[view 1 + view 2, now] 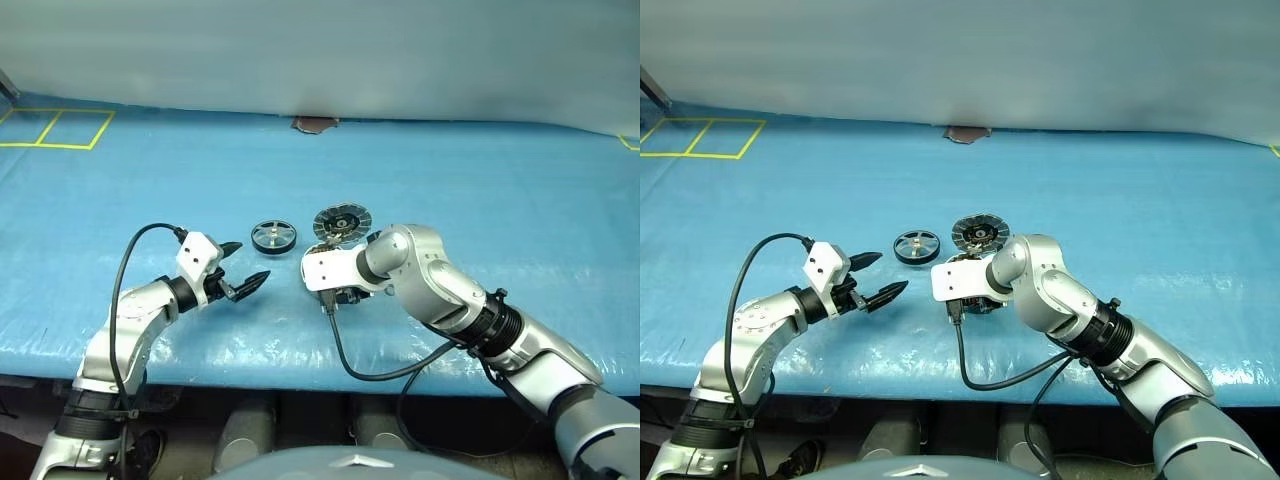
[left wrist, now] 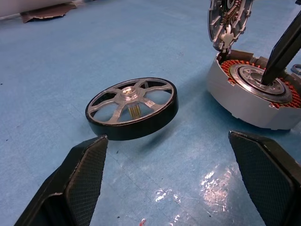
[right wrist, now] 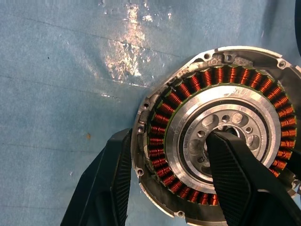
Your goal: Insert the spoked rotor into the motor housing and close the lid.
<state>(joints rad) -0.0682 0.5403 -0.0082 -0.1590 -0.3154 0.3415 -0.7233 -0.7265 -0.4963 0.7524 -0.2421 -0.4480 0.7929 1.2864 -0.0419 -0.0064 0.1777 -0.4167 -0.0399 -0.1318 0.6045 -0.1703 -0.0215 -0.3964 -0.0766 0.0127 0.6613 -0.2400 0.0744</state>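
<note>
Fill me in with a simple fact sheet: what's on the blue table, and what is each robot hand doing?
surface: blue sheet
spoked rotor: lies flat on the sheet, apart from the housing
motor housing: empty, coppery windings exposed
lid: stands open, raised behind the housing
left gripper: open, empty, pointing toward the rotor
right gripper: one finger in the housing's centre, the other outside its wall

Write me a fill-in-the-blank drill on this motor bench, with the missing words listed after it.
1. The lid stands ____ above the motor housing.
2. The spoked rotor lies on the blue ____.
3. One finger of the right pincer sits inside the housing, the other ____ its rim.
4. The left pincer is open and holds ____.

Missing words: open; table; outside; nothing
</note>
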